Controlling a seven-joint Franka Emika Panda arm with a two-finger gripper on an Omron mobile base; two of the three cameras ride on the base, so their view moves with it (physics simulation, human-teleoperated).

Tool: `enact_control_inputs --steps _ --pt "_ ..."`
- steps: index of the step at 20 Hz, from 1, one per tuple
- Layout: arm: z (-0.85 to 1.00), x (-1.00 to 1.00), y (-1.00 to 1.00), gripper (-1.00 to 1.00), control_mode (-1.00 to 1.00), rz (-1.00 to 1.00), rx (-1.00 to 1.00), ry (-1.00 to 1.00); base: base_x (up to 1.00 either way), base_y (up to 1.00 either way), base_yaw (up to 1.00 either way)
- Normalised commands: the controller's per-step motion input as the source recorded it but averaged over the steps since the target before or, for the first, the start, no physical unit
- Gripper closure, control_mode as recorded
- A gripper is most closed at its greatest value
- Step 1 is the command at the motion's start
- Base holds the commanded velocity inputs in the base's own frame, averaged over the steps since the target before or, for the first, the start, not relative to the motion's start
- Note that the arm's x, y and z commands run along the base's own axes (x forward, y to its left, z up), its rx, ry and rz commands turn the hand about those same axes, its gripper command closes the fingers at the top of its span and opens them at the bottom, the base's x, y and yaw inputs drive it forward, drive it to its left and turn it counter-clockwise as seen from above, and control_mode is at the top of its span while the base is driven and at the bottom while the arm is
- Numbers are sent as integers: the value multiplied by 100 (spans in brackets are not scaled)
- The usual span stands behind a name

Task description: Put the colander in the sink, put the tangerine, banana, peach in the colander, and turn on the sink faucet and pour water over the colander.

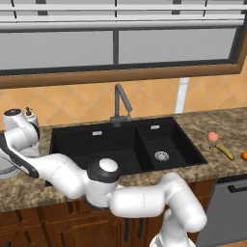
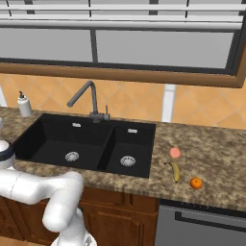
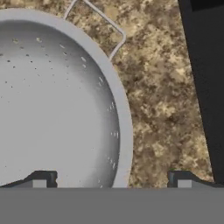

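Open gripper [image 3: 111,179] poised over the rim of the round light-grey perforated colander [image 3: 52,100] on the speckled brown stone counter [image 3: 162,100], left of the black double-basin sink [image 1: 125,142].

In the hand view the two dark fingertips [image 3: 41,178] stand wide apart, one over the colander's bowl and the other over bare counter, with the colander's rim between them and nothing held; its thin wire handle [image 3: 105,26] lies on the counter, and the sink's black edge runs along the right side. In the left base view the white arm reaches to the left end of the counter, where the colander's edge shows beside it. The tall dark grey faucet [image 1: 120,103] stands behind the sink. Right of the sink lie the pale pink-orange peach [image 2: 175,153], the thin yellow banana [image 2: 175,171] just beside it, and the small bright orange tangerine [image 2: 196,183] near the banana. A white soap dispenser [image 2: 24,104] stands at the sink's back left corner.
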Motion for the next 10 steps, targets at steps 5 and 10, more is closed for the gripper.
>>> enact_control_inputs --steps 5,10 --pt "-57 19 10 -100 -100 -1 1 0 0 0 0" --pt "-45 5 11 100 -100 -8 2 -6 0 0 0"
